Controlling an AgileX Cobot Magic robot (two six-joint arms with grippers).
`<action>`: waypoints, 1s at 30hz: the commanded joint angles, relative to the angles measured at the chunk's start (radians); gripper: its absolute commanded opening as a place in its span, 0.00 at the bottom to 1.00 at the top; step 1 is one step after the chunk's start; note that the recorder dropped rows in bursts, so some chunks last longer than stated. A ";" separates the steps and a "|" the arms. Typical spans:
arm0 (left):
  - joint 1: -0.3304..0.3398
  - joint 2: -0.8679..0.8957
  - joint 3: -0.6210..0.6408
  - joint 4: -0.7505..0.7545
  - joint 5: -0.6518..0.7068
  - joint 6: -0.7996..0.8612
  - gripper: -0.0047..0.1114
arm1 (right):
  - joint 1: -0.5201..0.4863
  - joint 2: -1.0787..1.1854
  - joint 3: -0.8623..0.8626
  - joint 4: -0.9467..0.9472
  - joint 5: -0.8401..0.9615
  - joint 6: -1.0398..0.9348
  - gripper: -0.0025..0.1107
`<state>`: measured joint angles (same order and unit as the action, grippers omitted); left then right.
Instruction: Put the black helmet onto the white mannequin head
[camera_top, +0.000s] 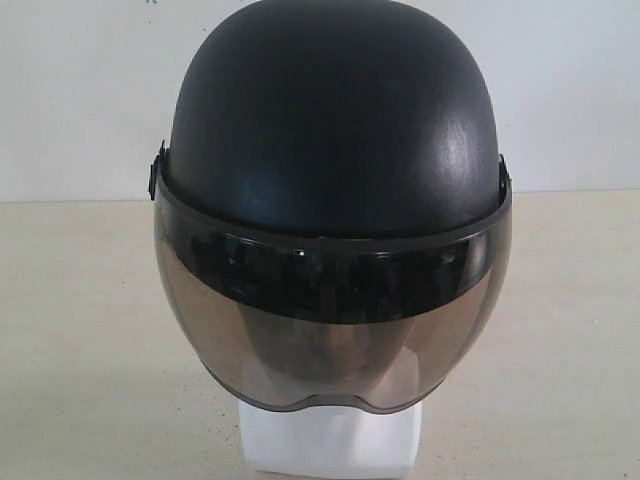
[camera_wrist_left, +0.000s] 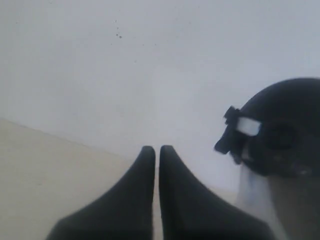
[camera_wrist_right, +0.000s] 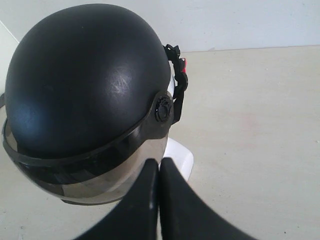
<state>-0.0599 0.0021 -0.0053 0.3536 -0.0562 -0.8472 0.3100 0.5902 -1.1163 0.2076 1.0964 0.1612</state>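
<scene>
Helmet (camera_top: 330, 130) sits level over head (camera_top: 330, 445), visor (camera_top: 330, 330) down. Left gripper (camera_wrist_left: 157, 150) and right gripper (camera_wrist_right: 159, 162) both pinched closed, empty. Advice: back off straight, clear of visor.

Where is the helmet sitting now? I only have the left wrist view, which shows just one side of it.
Observer: The black helmet sits on the white mannequin head; only the neck base shows beneath it.
Operator: Is it on straight?
Observer: It looks so. The visor hangs over the face, and its lower edge looks level.
Operator: And the right gripper?
Observer: The right gripper is shut, holding nothing.
</scene>
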 joint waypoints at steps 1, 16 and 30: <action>0.002 -0.002 0.005 0.125 0.208 0.009 0.08 | 0.001 -0.003 -0.002 -0.005 -0.002 -0.002 0.02; 0.004 -0.002 0.005 0.080 0.341 -0.163 0.08 | 0.001 -0.003 -0.002 -0.005 -0.002 -0.002 0.02; 0.004 -0.002 0.005 -0.141 0.370 0.546 0.08 | 0.001 -0.003 -0.002 -0.005 -0.002 -0.002 0.02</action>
<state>-0.0593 0.0021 -0.0036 0.2275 0.3081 -0.3573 0.3100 0.5902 -1.1163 0.2076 1.0964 0.1612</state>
